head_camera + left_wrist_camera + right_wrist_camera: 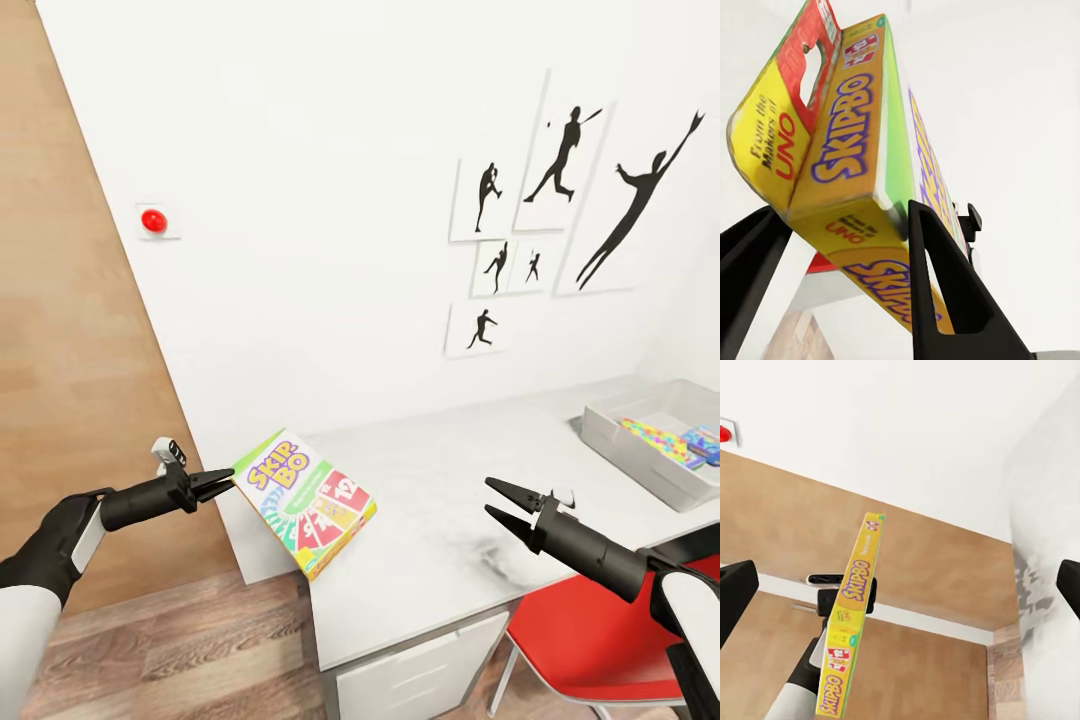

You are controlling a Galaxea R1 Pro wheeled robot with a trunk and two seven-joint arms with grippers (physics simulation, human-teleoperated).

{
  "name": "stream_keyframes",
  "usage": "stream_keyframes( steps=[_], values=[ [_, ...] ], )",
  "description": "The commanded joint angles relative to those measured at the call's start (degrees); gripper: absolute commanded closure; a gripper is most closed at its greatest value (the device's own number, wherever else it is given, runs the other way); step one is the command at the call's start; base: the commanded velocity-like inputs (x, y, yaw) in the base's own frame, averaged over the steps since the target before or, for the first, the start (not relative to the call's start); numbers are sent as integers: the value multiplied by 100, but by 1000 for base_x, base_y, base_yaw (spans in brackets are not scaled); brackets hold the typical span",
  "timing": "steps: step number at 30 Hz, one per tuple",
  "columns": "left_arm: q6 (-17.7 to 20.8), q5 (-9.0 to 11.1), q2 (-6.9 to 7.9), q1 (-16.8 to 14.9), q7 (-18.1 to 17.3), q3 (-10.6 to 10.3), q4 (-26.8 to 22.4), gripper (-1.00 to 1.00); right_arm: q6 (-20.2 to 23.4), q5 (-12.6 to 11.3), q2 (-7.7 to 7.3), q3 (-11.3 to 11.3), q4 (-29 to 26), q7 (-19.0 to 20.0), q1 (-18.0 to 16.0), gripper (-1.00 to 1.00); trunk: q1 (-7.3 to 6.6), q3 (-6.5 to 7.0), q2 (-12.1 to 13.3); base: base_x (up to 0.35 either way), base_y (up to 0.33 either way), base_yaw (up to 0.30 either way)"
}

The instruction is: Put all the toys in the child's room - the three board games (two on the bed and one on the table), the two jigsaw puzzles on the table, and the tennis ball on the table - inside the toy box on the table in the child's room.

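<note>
Bare table (450, 500) btwn Skip-Bo box (305, 500) & toy box (650, 440): open passage. Wall (300, 250) close behind; right gripper (505, 510) over the mid-span.

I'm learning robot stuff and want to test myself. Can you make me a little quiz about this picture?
1. Which gripper holds the Skip-Bo box?
2. True or false: the right gripper is shut on a ball.
3. Where is the toy box: on the table or on the floor?

Key
1. The left gripper, pinching its edge.
2. False: it is open and empty.
3. On the table, with colourful toys inside.
</note>
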Motion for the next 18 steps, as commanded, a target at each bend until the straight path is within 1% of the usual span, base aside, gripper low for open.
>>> stream_keyframes(
  steps=[1,12,13,15,16,18],
  values=[
    [60,-2,1,-3,-21,-1,0,100,21,62,2,-7,1,59,-5,-100,-22,12,37,0,0,0],
    [55,-2,-2,-3,-14,-3,0,100,21,111,20,18,1,18,-5,-100,-264,209,478,0,0,0],
    [53,-2,-2,-3,-14,-3,0,100,21,120,20,80,1,8,-5,-100,-285,227,518,0,0,0],
    [48,-2,-6,-3,-13,-3,0,100,21,152,3,282,1,-45,-26,-100,-329,263,598,0,0,0],
    [47,-2,-6,-3,-11,-4,0,100,21,168,-3,335,1,-81,-33,-100,-351,281,638,0,0,0],
    [45,-2,-7,-3,-7,-3,0,100,8,286,-8,497,1,-377,-55,-100,-395,317,719,0,0,0]
  ],
)
